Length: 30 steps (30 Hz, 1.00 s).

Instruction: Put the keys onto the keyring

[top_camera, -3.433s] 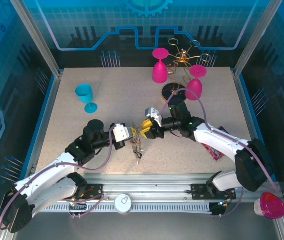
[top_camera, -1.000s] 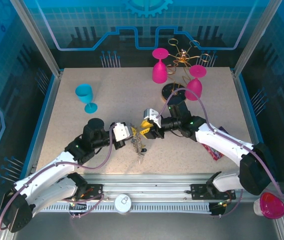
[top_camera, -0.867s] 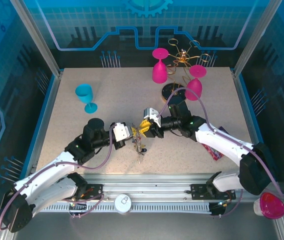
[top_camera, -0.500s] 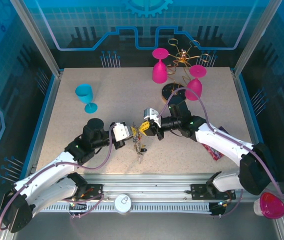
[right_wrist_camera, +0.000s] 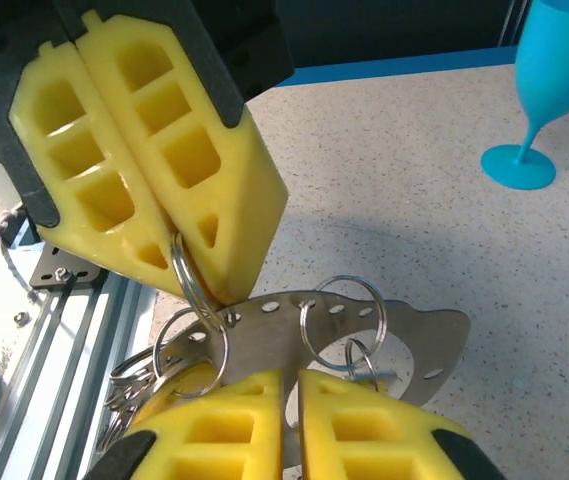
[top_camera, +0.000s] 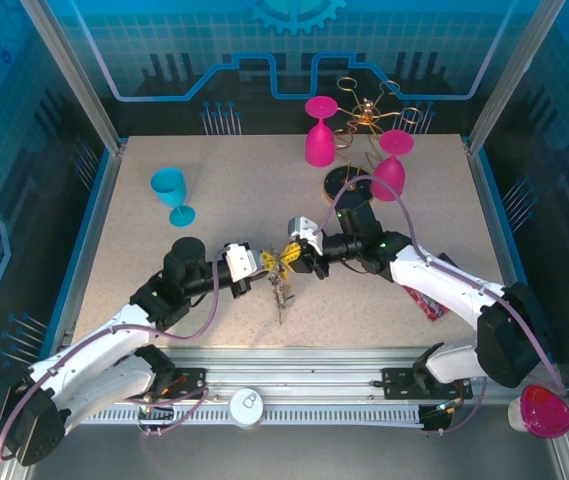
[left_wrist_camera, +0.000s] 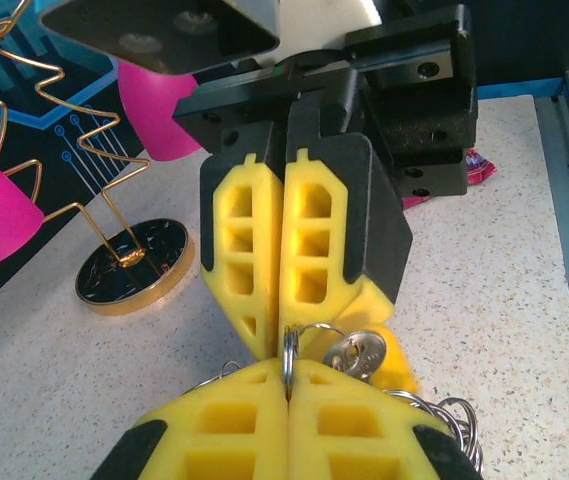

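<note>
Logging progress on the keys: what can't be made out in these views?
- Top view: keys too small to count or colour.
- Left wrist: ring mostly hidden inside the shut left gripper.
- Right wrist: plate partly hidden behind right gripper; whether it grips, unclear.

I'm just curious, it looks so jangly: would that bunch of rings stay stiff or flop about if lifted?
Probably floppy: the bunch is loose rings linked together, hanging from one ring pinched in the left gripper. Likely light, since it is thin wire and a thin plate. Its smooth shiny metal may slip.
</note>
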Each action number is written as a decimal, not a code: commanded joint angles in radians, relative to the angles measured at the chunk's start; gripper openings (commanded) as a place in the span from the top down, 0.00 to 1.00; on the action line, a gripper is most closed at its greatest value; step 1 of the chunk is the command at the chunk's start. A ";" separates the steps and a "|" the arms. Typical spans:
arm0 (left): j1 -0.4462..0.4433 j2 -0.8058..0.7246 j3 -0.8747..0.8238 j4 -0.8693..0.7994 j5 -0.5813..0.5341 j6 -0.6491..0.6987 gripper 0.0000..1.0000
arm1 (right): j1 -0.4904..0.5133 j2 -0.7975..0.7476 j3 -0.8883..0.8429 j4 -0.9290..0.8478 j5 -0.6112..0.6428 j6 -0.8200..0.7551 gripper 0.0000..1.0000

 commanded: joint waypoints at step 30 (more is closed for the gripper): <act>-0.002 0.018 -0.007 0.062 0.077 -0.029 1.00 | 0.022 -0.041 -0.037 0.134 -0.082 -0.058 0.74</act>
